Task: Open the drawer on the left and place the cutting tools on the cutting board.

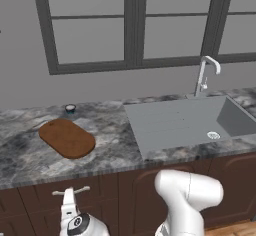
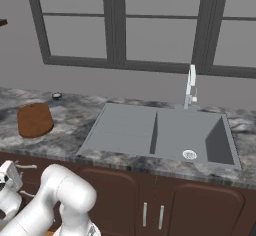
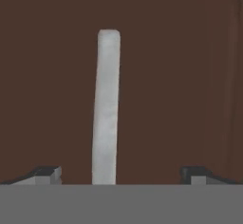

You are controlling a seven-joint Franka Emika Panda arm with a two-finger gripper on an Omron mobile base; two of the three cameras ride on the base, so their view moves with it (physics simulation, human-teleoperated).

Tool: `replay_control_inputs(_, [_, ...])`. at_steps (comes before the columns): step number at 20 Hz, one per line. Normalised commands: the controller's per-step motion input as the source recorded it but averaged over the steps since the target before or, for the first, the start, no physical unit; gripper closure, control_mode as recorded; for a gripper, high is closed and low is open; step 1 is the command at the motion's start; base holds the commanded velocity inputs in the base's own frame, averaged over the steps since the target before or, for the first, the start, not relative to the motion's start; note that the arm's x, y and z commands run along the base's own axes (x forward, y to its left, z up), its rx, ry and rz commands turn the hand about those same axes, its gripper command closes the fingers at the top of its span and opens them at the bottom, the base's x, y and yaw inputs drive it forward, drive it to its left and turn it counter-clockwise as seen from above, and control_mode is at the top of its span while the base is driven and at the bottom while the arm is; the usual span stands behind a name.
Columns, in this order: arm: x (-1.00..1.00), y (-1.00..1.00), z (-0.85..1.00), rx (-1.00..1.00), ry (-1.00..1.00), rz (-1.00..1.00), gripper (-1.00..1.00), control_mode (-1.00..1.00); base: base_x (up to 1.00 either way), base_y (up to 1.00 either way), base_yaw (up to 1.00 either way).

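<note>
The gripper [image 3: 118, 173] is hovering close in front of the dark-brown drawer [image 3: 180, 76], its jaws standing wide apart with the silvery bar handle [image 3: 107, 109] running between the two fingertips [image 3: 47, 173], apparently lined up so that closing would pinch the bar for a pull. The drawer is sitting shut below the marbled tabletop [image 1: 110, 130], so the cutting tools are presumably hidden inside. The cutting board [image 1: 66, 138] is lying bare on the tabletop left of the sink [image 1: 185, 120], with a small cup [image 1: 70, 109] just behind it, ready to receive them.
</note>
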Motion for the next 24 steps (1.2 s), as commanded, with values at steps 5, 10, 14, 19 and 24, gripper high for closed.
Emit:
replay_control_inputs(5, [0.26, 0.11, -0.38, -0.03, -0.01, 0.00, -1.00, -1.00, 0.00, 0.00, 0.00])
replay_control_inputs(10, [0.31, 0.20, -0.25, -0.01, -0.01, 0.00, -1.00, -1.00, 0.00, 0.00, 0.00])
replay_control_inputs(14, [0.24, 0.15, -0.09, 0.00, 0.00, 0.00, -1.00, -1.00, 0.00, 0.00, 0.00])
replay_control_inputs(19, [0.13, 0.08, -0.01, 0.00, 0.00, 0.00, 1.00, -1.00, 0.00, 0.00, 0.00])
replay_control_inputs(24, [0.00, 0.00, 0.00, 0.00, 0.00, 0.00, 1.00, -1.00, 0.00, 0.00, 0.00])
